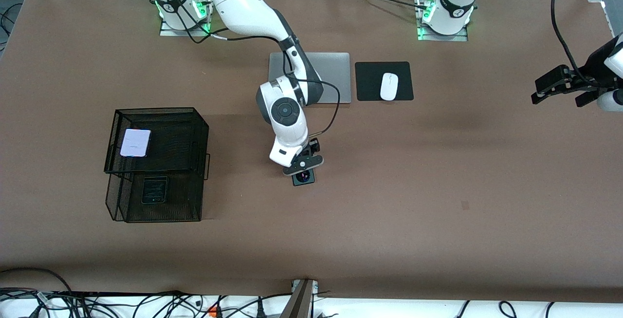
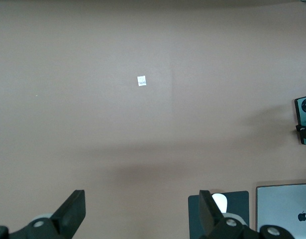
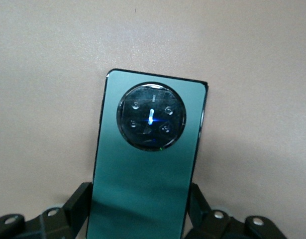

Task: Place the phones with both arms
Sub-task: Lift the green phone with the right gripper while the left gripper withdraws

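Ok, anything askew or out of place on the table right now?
Nothing stands out. Lilac phone lies flat on the rack's top tier, black phone below. Right gripper straddles the green phone; left gripper waits open.

place: robotics lab bench
arms: two white arms [image 1: 287, 113] bolted on metal base plates [image 1: 443, 33] (green status lights on)
surface: brown table [image 1: 438, 201], aluminium framing at the corners
cabling: loose cables [image 1: 146, 303] along the camera-side edge
props: silver laptop [image 1: 331, 69], white mouse [image 1: 389, 86], black wire rack [image 1: 155, 162]
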Controlling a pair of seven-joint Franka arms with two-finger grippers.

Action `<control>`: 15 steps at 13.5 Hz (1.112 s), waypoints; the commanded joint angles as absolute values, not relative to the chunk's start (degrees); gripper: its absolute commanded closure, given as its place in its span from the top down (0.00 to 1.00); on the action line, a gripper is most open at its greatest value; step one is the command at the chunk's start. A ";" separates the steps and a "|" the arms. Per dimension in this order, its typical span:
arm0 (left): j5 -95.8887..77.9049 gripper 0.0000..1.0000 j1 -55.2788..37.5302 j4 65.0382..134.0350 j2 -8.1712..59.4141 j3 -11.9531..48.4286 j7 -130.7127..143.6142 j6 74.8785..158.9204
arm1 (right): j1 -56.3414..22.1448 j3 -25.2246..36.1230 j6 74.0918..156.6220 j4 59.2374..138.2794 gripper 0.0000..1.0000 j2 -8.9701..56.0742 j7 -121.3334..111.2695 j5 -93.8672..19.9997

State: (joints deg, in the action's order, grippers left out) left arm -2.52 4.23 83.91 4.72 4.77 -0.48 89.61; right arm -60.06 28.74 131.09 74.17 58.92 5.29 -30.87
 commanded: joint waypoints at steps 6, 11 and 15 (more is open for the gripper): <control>-3.08 1.00 5.19 87.63 1.84 8.35 1.49 92.46 | -60.73 33.39 127.55 74.97 0.12 57.31 4.31 -30.59; -3.43 1.00 5.27 87.36 1.41 8.17 1.58 92.11 | -61.17 44.26 118.24 74.97 0.07 50.56 3.96 -30.50; -3.43 1.00 5.27 87.36 1.32 8.17 1.58 91.06 | -61.00 55.43 106.39 75.76 0.01 44.57 -1.03 -30.50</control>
